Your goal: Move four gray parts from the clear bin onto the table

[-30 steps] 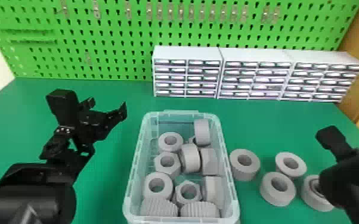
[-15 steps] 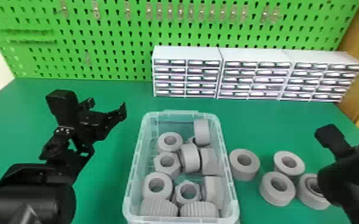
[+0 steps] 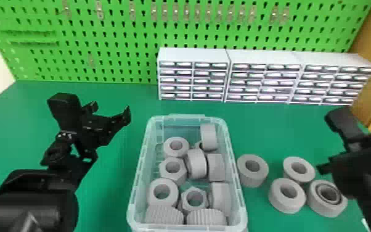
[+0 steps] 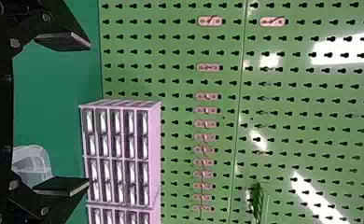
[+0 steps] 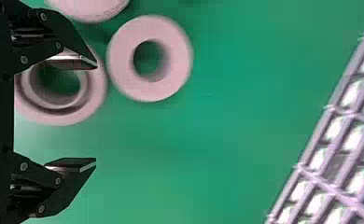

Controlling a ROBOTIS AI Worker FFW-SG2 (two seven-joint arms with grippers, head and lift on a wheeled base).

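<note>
At the right of the head view, my right gripper [image 3: 320, 169] is beside and above the loose gray parts; the right wrist view shows this gripper [image 5: 96, 113] open, nothing between its fingers, with a ringed gray part [image 5: 94, 105] partly behind one finger. Several gray parts lie on the table right of the clear bin [image 3: 239, 197], among them a ring [image 3: 306, 177] and a wider one [image 3: 252, 180]. More rings and nuts [image 3: 197, 165] fill the bin. My left gripper [image 3: 111, 109] is parked left of the bin, open and holding nothing; it appears again as the gripper [image 4: 89, 114] in the left wrist view.
White drawer cabinets [image 3: 194, 55] stand at the back of the green table [image 3: 126, 197], before a green pegboard [image 3: 108, 40]. The bin's walls rise between my left arm and the parts on the table.
My right arm has risen and moved toward the back in the head view, with slight changes around the gray parts near it. The left arm has kept still.
</note>
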